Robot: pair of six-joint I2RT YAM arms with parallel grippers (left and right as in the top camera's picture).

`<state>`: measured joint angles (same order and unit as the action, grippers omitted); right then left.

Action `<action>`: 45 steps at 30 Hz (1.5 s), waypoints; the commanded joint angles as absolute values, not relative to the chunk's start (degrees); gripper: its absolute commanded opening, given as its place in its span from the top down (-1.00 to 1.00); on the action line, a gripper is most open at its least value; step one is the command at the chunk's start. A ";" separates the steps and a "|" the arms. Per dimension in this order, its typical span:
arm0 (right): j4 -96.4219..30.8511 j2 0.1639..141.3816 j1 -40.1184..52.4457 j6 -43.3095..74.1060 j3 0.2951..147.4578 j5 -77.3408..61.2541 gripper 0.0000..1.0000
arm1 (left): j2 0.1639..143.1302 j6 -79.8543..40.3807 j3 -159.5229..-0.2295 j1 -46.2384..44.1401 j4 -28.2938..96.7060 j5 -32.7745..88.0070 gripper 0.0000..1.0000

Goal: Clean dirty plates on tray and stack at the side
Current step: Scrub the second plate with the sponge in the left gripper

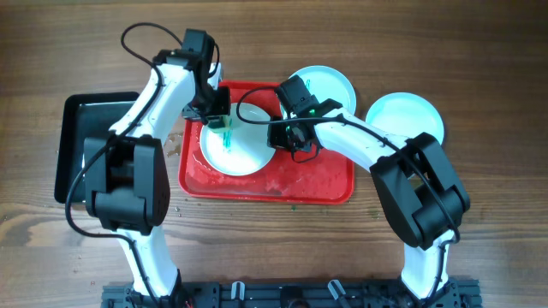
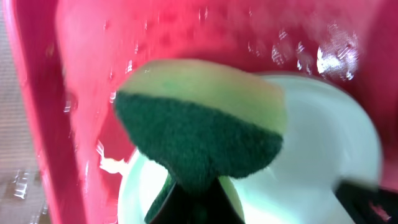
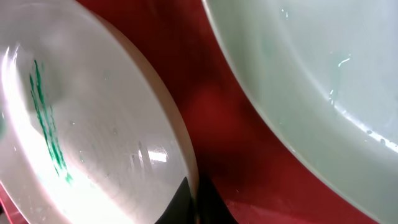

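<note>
A white plate (image 1: 238, 150) with teal-green smears lies on the left part of the red tray (image 1: 308, 184). My left gripper (image 1: 216, 113) is shut on a yellow and green sponge (image 1: 225, 128) at the plate's far-left edge; in the left wrist view the sponge (image 2: 199, 124) hangs over the plate (image 2: 311, 155) from the jaws (image 2: 199, 208). My right gripper (image 1: 289, 139) is shut on the plate's right rim; in the right wrist view its fingers (image 3: 189, 205) pinch the smeared plate's (image 3: 81, 124) rim. A second plate (image 1: 332, 84) sits at the tray's far-right edge. A third plate (image 1: 409, 115) lies on the table to the right.
A black rectangular tray (image 1: 77, 145) lies on the table left of the red tray, under the left arm. The red tray's surface is wet. The second plate (image 3: 311, 74) lies close beside the held plate, with red tray (image 3: 217, 112) between them.
</note>
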<state>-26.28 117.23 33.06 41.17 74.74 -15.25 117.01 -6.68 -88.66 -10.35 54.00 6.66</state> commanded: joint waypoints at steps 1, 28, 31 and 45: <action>-26.13 118.78 32.97 39.40 75.44 -16.60 0.91 | 117.56 -4.51 -82.78 -10.46 46.76 5.91 0.92; -26.17 118.78 32.97 38.57 75.44 -17.21 0.91 | 117.56 -15.66 -75.53 -16.43 28.64 -8.10 0.92; -26.09 118.78 32.97 38.85 75.44 -17.21 0.91 | 117.56 -24.71 -75.50 -16.43 39.18 -16.51 0.92; -25.58 118.78 32.93 37.67 75.44 -18.06 0.91 | 117.56 18.90 -75.53 -16.34 53.78 28.23 0.92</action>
